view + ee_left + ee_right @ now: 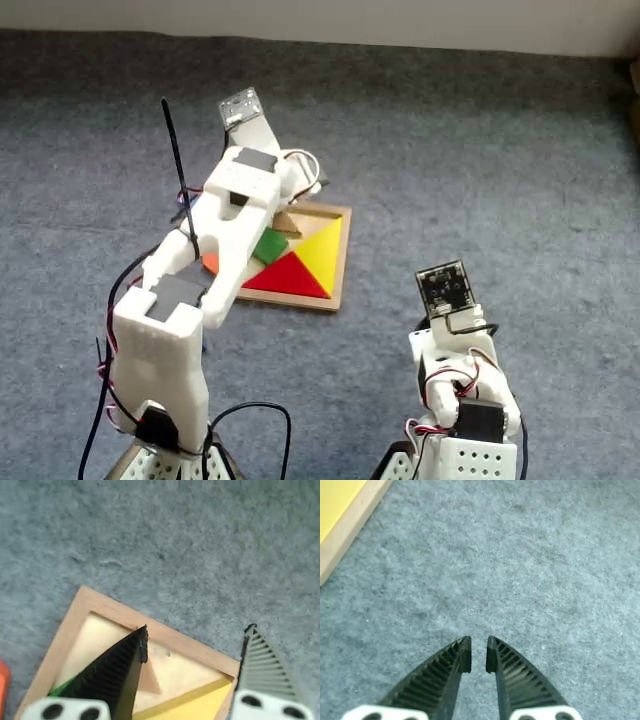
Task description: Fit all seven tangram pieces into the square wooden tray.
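Note:
The square wooden tray (340,262) lies on the grey carpet at mid-table. It holds a yellow triangle (322,250), a red triangle (288,274), a green piece (268,246) and a small tan triangle (287,223); an orange piece lies just outside its left rim. My left arm (235,215) stretches over the tray's far left part. My left gripper (195,637) hangs open above the tray's far corner (165,637), with the tan triangle (151,681) and the yellow piece (195,706) beneath. My right gripper (478,653) is shut on nothing, over bare carpet beside the tray rim (350,527).
Grey carpet (480,160) covers the table all around the tray. My right arm (460,380) sits folded at the near right, off the tray. A pale wall edge runs along the far side.

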Controlling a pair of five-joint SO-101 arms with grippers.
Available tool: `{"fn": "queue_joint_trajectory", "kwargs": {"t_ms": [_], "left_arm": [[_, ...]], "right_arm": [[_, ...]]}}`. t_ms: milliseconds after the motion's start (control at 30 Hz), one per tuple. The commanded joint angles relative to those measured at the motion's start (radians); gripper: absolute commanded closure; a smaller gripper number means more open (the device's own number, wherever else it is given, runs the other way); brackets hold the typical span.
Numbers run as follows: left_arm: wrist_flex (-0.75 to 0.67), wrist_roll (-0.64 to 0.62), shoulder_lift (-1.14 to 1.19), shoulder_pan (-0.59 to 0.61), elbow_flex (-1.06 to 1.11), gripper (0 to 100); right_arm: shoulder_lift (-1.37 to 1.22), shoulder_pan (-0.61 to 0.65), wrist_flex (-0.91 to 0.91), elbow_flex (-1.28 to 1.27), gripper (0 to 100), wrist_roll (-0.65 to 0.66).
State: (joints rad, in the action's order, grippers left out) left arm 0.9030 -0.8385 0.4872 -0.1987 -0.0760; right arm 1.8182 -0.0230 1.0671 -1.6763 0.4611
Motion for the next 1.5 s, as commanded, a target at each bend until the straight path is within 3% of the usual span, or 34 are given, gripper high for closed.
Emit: {"fn": "queue_joint_trajectory", "kwargs": {"t_ms": [0,500,700,900,1467], "left_arm": [[0.051,0.003,-0.01,0.015,-0.047,70],[0.264,0.005,-0.068,0.015,-0.096,70],[0.265,0.005,-0.012,0.008,-0.101,70],[0.178,0.006,0.056,-0.002,-0.117,70],[0.155,0.006,0.068,-0.205,-0.119,70]], "right_arm": [[0.012,-0.013,-0.021,-0.127,93.2,-0.003],[0.012,-0.013,-0.021,-0.127,93.2,-0.003],[0.012,-0.013,-0.021,-0.127,93.2,-0.003],[0.012,-0.013,-0.021,-0.127,93.2,-0.003],[0.012,-0.013,-0.021,-0.127,93.2,-0.003]]}}
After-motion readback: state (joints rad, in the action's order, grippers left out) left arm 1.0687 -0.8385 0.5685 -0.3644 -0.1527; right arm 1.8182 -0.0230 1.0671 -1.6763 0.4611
